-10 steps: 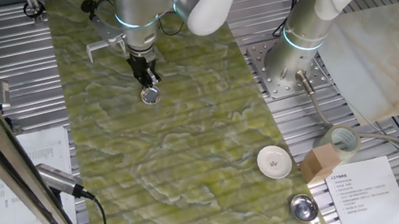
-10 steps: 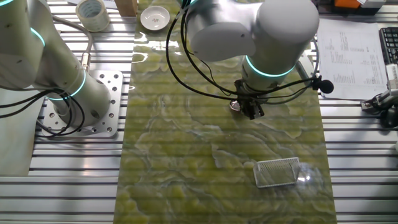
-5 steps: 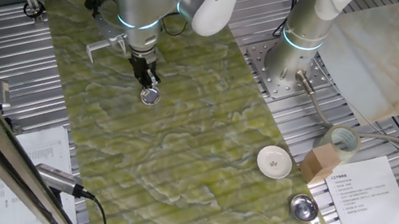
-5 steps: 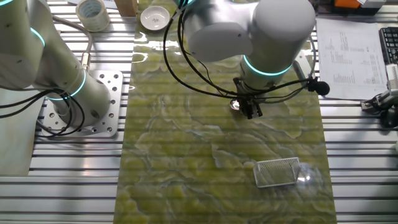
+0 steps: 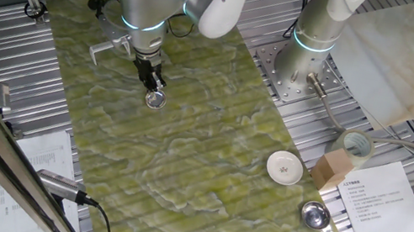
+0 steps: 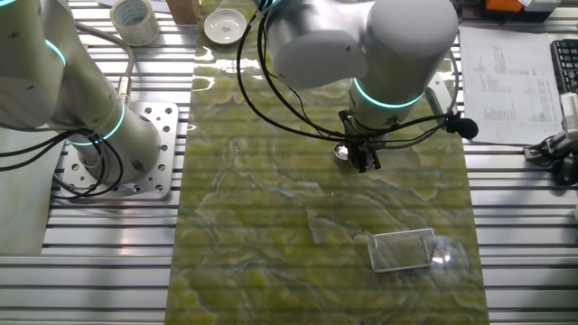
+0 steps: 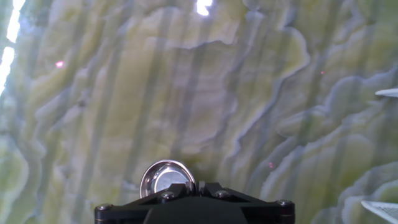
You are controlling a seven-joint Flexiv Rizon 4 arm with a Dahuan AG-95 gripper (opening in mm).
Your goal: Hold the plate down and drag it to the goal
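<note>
Green-veined table [image 6: 271, 208] carried all items; at left in the other fixed view lay bare surface; centre-right, the claw [image 6: 361, 161] stood over the plate [image 6: 342, 152], its tips at the plate's edge; its fingers were together; lower right, the goal [image 6: 403, 250] sat well apart from the plate. Judgement: contact appeared made or imminent; the whole drag remained outstanding.
</note>
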